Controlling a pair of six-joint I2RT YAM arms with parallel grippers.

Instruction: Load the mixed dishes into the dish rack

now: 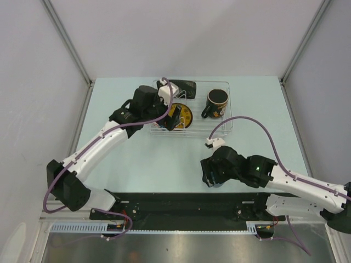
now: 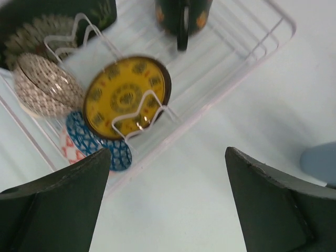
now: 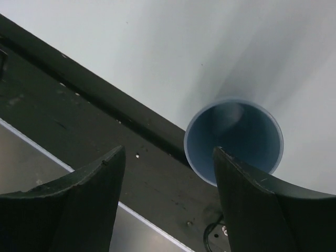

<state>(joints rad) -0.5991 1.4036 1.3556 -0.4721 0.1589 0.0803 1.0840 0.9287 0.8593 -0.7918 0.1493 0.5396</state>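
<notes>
Right now the small light-blue cup (image 3: 233,142) stands by the near edge of the pale table (image 1: 164,164), well apart from the clear wire-divided dish rack (image 2: 220,68) where the left gripper (image 2: 168,152) hangs open, and the jaws of the right gripper (image 3: 168,152) sit spread but off-centre over it, so closing could tip it.

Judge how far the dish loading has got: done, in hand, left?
Done: saucer, beige bowl, blue bowl, plate and mug sit in the rack. In hand: the open right gripper hangs over the cup on the table. Left: grasp the cup and rack it.
</notes>
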